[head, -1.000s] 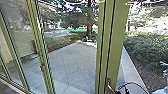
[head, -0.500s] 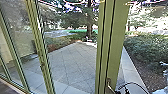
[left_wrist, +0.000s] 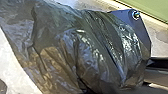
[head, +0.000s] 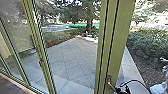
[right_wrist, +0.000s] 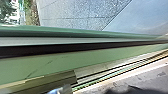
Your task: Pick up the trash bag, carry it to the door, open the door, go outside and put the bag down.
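Head camera has tipped downward slightly. The right gripper (head: 123,89) is near the door handle (head: 109,80); the dark trash bag (left_wrist: 75,50) overlaps the left wrist's plate (left_wrist: 143,30). Either gripper's grip cannot be told.

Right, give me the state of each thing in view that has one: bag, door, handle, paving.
Trash bag: bulging, creased and shiny; whether it is tied, I cannot tell.
Door: whether open or shut, I cannot tell.
Door handle: lever slanting down.
Paving: dry by the look of it.
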You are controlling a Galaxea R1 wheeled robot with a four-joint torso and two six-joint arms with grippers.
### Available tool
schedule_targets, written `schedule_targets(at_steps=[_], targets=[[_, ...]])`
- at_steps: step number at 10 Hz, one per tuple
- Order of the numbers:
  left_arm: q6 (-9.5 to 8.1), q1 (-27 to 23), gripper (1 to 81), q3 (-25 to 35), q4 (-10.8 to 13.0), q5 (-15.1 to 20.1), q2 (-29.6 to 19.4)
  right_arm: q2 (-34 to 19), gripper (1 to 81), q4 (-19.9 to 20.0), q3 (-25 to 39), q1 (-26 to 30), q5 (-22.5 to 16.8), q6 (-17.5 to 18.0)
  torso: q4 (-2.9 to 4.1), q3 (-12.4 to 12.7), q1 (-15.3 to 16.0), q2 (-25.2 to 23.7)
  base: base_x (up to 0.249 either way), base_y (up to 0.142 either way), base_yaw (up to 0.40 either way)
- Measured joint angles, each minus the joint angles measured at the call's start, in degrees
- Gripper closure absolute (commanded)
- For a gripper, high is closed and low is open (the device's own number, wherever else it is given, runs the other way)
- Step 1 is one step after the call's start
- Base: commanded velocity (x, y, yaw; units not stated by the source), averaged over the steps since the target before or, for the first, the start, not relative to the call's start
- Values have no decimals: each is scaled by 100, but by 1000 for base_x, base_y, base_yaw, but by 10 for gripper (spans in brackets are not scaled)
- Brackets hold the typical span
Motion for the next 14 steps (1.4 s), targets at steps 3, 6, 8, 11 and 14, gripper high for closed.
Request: schedule_targets(at_steps=[3,6,8,11,14], targets=[[0,-11,811,-2,0,1,-2,-43,10,22,39,57,-162,-33,-2,-96,0,0,0,0,0],[0,-6,811,-5,0,0,-17,-48,10,23,6,80,-163,-63,-2,-94,-2,0,0,0,0],[-2,-2,811,-5,-1,0,-16,-43,10,20,-38,107,-194,-113,-2,-96,-5,0,0,0,0],[0,22,811,-5,-1,-2,-63,0,10,-13,-221,157,-435,-218,-2,-100,-9,0,0,0,0],[0,24,811,-5,0,-2,-77,107,10,-29,-490,185,-702,-286,-5,-105,-15,0,26,0,0]])
